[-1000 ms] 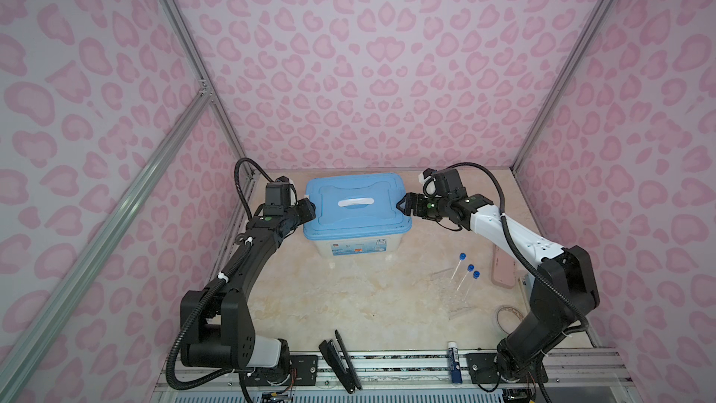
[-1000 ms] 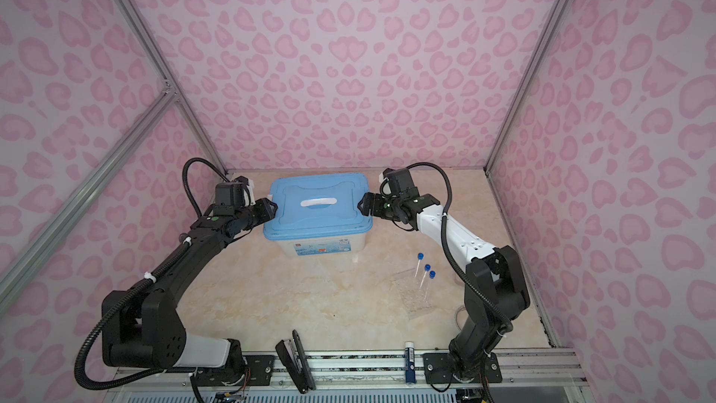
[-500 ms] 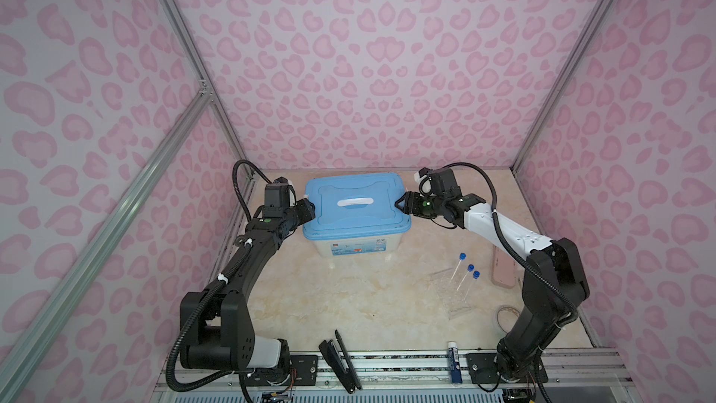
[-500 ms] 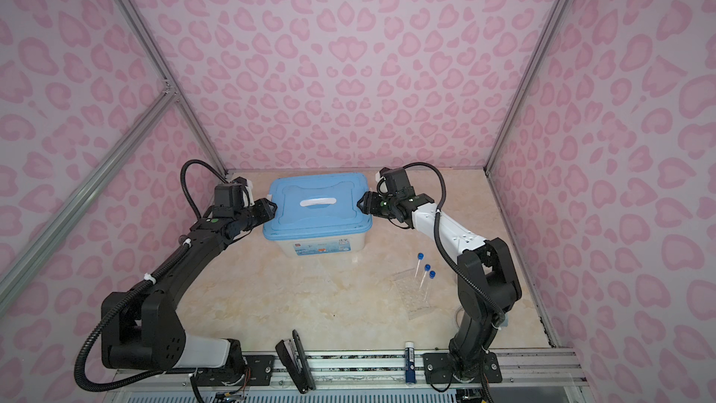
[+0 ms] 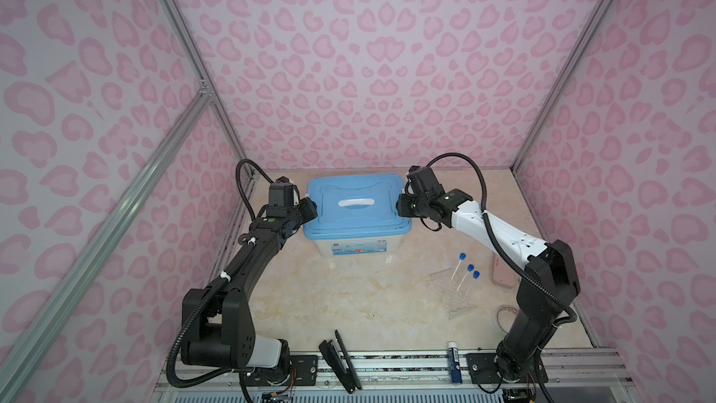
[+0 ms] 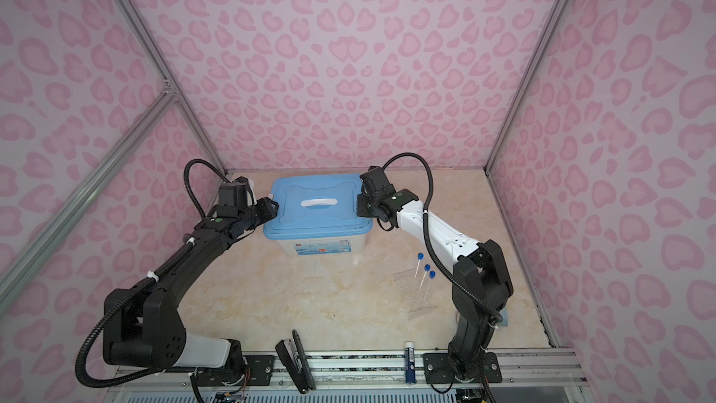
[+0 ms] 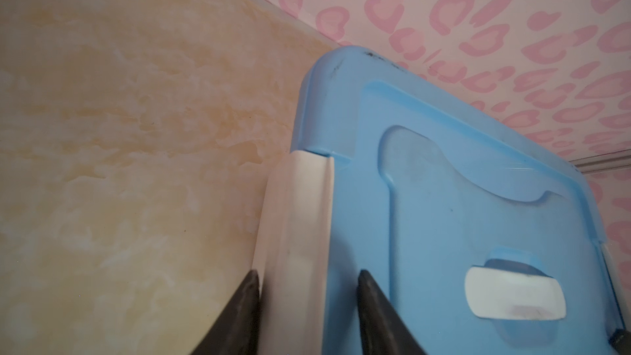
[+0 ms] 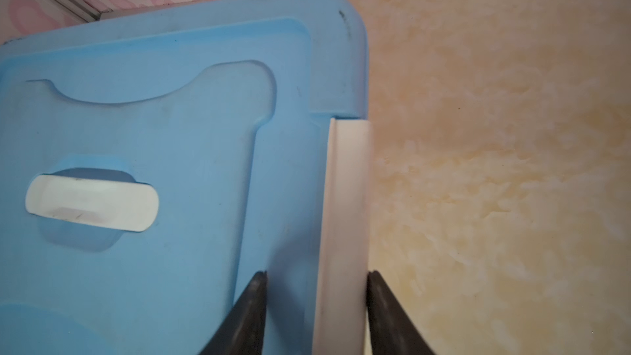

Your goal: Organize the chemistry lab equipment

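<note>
A clear storage box with a blue lid point(image 5: 348, 220) point(image 6: 314, 222) stands at the back middle in both top views. My left gripper point(image 5: 310, 209) point(image 7: 307, 273) is closed over the lid's left edge, with the white latch point(image 7: 295, 220) between its fingers. At the lid's right edge, my right gripper point(image 5: 401, 205) point(image 8: 317, 273) clamps the other white latch point(image 8: 346, 199). Three blue-capped clear tubes point(image 5: 470, 267) point(image 6: 427, 267) lean in a clear rack point(image 5: 453, 298) on the table's right side. The other lab equipment is out of view.
A black stapler point(image 5: 341, 362) and a blue-and-white stick point(image 5: 454, 362) lie at the front rail. A pink flat case point(image 5: 501, 271) lies by the right arm. A clear tape roll point(image 5: 503, 314) shows partly behind that arm. Pink walls close in three sides.
My right gripper has moved in a little toward the box and closed its jaws over the right latch. The left arm and gripper have not moved.
</note>
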Controlling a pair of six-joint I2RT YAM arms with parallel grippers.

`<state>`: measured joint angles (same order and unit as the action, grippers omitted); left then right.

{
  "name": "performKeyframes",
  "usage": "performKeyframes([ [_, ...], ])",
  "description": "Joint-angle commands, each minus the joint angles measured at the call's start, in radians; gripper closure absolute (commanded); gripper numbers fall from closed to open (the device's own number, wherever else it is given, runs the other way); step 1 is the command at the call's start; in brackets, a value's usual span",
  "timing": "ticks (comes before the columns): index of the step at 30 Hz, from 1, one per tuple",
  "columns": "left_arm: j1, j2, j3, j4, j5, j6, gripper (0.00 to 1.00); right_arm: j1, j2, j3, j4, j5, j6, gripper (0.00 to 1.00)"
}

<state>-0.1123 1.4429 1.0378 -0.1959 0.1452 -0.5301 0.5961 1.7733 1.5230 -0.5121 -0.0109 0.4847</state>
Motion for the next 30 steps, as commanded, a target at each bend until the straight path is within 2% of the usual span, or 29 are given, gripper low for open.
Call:
performKeyframes([
  [1, -0.035, 0.022, 0.008, -0.044, 0.28, -0.038, 0.54, 0.017, 0.019, -0.003, 0.036, -0.168, -0.05, 0.55],
  [5, -0.035, 0.022, 0.024, -0.054, 0.264, -0.039, 0.54, -0.027, -0.017, -0.029, 0.053, -0.19, -0.03, 0.47],
  [9, -0.032, 0.013, 0.042, -0.063, 0.239, -0.048, 0.53, -0.079, -0.064, -0.075, 0.068, -0.225, -0.03, 0.45],
  [12, -0.021, -0.005, 0.066, -0.084, 0.198, -0.041, 0.48, -0.109, -0.093, -0.07, 0.057, -0.245, -0.052, 0.37],
  [15, 0.018, -0.029, 0.099, -0.112, 0.194, -0.036, 0.35, -0.137, -0.13, -0.066, 0.043, -0.239, -0.074, 0.3],
  [18, 0.067, -0.101, 0.103, -0.127, 0.154, -0.024, 0.13, -0.182, -0.187, -0.064, 0.019, -0.208, -0.109, 0.24],
  [20, 0.082, -0.166, 0.085, -0.129, 0.062, 0.025, 0.02, -0.224, -0.241, -0.085, 0.016, -0.156, -0.141, 0.18],
  [22, 0.083, -0.24, 0.034, -0.108, -0.093, 0.061, 0.02, -0.266, -0.297, -0.127, 0.035, -0.076, -0.159, 0.16],
  [25, 0.086, -0.33, -0.063, -0.033, -0.301, 0.094, 0.03, -0.352, -0.384, -0.231, 0.118, -0.026, -0.231, 0.13],
  [27, 0.096, -0.36, -0.123, 0.036, -0.347, 0.132, 0.03, -0.416, -0.431, -0.308, 0.187, 0.0, -0.263, 0.12],
  [30, 0.105, -0.383, -0.221, 0.18, -0.438, 0.149, 0.03, -0.523, -0.467, -0.42, 0.267, 0.009, -0.239, 0.12],
])
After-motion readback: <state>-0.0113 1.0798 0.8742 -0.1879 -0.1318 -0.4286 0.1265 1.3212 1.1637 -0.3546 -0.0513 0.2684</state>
